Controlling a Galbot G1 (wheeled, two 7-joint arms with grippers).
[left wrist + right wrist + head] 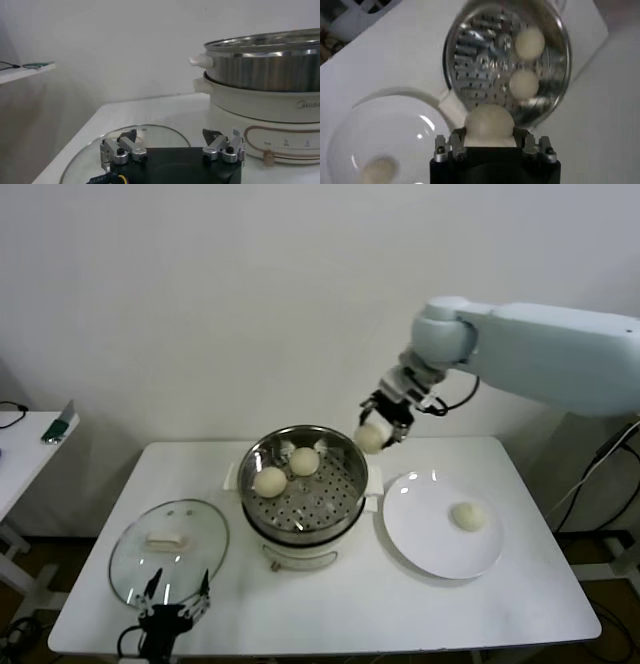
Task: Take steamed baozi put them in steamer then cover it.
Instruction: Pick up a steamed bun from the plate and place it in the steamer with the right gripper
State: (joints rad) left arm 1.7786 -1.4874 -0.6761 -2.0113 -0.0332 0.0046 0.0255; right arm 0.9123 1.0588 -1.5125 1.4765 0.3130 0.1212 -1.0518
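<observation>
The left gripper [176, 595] waits near the lid [168, 550], jaws wide and empty. In the steamer [305, 446] lie two buns [287, 471]. The right gripper [382, 422] pinches a third bun [369, 437] above the rim; it should move further inward, lower, then release.

The pale grey right arm reaches in from the right edge of the head view toward upper centre, wrist bent downward. Its black right gripper [377, 427] is clamped on a small round cream-white dough bun [370, 437]. The black left gripper [173, 598] sits at lower left, fingers spread wide.
</observation>
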